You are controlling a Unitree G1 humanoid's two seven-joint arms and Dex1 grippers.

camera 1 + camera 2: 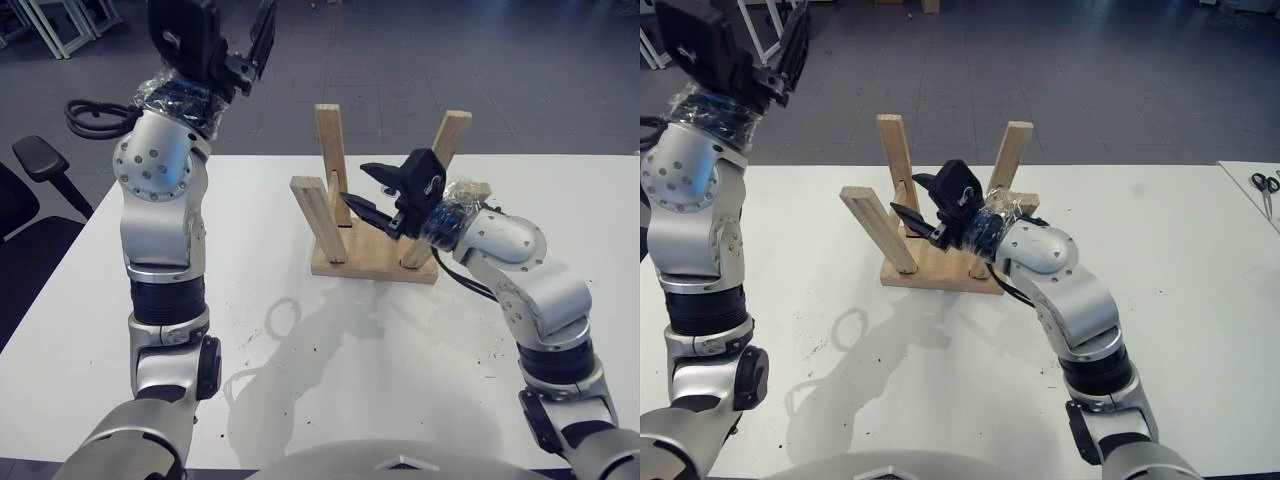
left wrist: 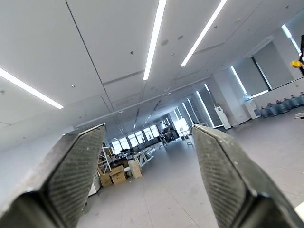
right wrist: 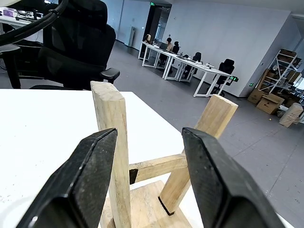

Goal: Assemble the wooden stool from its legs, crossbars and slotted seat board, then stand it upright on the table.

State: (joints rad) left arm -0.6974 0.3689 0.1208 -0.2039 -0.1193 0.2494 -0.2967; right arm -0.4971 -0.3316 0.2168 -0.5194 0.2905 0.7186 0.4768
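So the pale wooden stool (image 1: 372, 240) is sitting upside down near the middle of the white table (image 1: 240, 220). Its flat rectangular seat board (image 1: 375, 266) lies flat on the tabletop and the square-cut wooden legs (image 1: 318, 222) poke up and splay outward. From the right wrist view there's a short wooden crossbar (image 3: 159, 167) running between two of the legs about halfway up.

The right gripper (image 1: 372, 192) is in among the legs on the robot's right side of the stool. Its black fingers (image 3: 209, 180) are spread fairly wide and nothing is clamped between them. One leg (image 3: 111, 109) sits right by one fingertip, but honestly I can't tell if it's actually touching the wood.

The left gripper (image 1: 250, 55) is way up in the air over the table's back-left edge, well apart from the stool. It points up and away with its jaws wide apart and empty.

There's also what looks like a pair of black-handled scissors (image 1: 1267, 185) at the far right edge of the table.
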